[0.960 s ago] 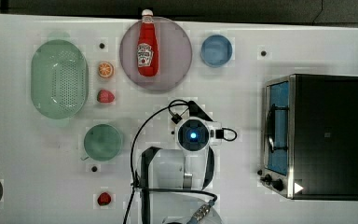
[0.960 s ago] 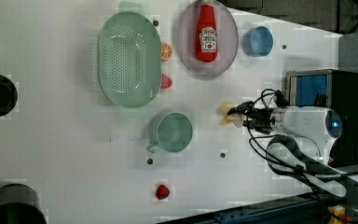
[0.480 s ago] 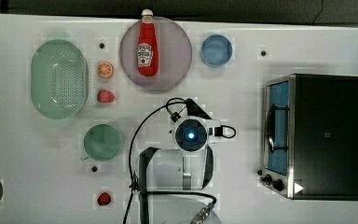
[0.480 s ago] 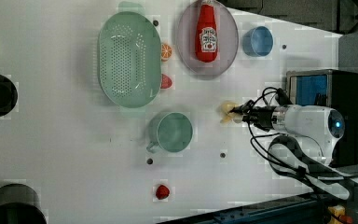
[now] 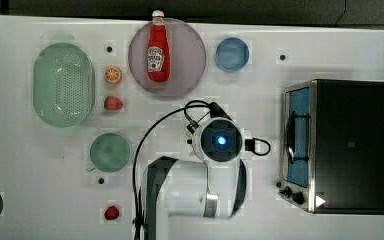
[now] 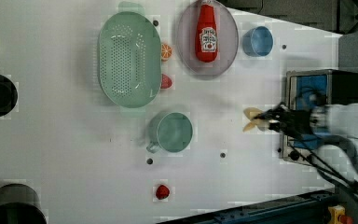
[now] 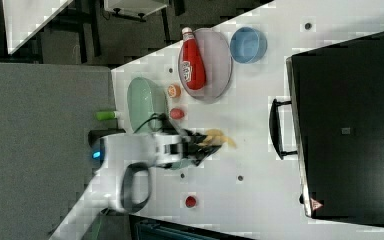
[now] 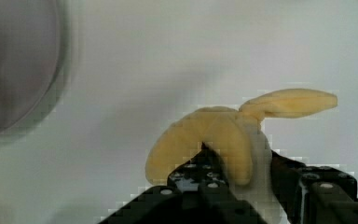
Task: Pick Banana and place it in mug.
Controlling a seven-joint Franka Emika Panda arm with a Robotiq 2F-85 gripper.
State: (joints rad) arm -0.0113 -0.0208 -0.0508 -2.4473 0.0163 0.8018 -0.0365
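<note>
We're clamping the gripper point(image 8: 235, 179) on the banana point(image 8: 223, 137) mid-body, peel flaps sticking out past the jaws, carrying it clear of the table.

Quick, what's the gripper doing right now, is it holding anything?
Gripper: closed on the banana, held clear of the table.

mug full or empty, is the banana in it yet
Empty. The mug shows only its green inside; the banana is outside it, clamped in the tool toward the left view's right.
</note>
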